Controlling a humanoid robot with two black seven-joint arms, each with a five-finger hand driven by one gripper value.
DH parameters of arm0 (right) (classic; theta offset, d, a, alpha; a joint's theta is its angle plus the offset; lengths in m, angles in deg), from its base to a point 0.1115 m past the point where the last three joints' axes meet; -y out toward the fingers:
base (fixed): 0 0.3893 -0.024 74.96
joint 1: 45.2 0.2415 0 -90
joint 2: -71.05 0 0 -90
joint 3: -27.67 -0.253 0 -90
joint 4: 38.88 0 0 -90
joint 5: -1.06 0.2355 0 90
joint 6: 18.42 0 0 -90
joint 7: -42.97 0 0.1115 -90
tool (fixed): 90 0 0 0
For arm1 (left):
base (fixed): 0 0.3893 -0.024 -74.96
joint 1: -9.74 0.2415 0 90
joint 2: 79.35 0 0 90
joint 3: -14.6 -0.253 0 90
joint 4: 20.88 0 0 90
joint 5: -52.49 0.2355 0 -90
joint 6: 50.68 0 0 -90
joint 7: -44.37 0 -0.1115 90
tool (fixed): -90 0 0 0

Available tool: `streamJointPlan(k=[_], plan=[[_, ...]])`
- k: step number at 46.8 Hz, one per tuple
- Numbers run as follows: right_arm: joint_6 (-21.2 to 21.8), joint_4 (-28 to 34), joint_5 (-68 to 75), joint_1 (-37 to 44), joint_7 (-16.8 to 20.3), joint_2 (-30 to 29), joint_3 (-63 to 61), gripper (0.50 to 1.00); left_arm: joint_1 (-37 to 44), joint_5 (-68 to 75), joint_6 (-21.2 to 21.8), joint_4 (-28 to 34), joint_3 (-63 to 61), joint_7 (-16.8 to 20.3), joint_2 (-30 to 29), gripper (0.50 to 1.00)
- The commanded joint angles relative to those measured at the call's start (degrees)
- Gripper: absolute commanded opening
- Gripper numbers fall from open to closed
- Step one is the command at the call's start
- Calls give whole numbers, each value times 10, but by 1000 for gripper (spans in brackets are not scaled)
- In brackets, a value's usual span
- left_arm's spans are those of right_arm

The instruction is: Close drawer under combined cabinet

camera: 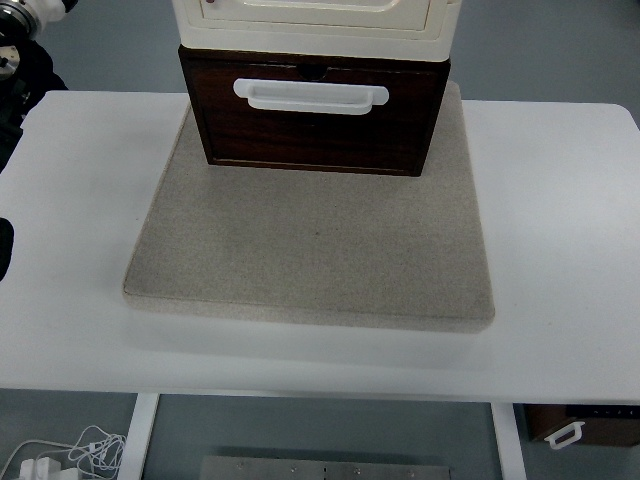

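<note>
The drawer (315, 120) is sitting at twelve o'clock on the mat (310, 250), its dark front jutting toward the camera from under the cream cabinet (315, 25). Its white handle (310, 95) is running nine to three o'clock. No robot hand is showing clearly; only dark arm parts (25, 50) are lurking at ten o'clock, so the hand's state cannot be told. The left arm is probably nearer. The closing push should be heading toward twelve o'clock, along the bench (560, 250).
</note>
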State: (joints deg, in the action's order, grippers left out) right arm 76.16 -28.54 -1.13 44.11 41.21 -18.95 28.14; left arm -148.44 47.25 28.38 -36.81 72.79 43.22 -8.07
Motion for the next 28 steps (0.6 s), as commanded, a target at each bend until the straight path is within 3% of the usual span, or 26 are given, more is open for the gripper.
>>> streamJointPlan(k=[1,14,28], plan=[[1,0,-1,0,0,0,0,952,17,-7,-12,0,-1,2,10,999],[-2,0,-2,1,0,0,0,952,47,-21,-58,28,3,7,43,999],[-1,0,1,0,0,0,-5,952,68,-42,-76,32,3,17,51,996]])
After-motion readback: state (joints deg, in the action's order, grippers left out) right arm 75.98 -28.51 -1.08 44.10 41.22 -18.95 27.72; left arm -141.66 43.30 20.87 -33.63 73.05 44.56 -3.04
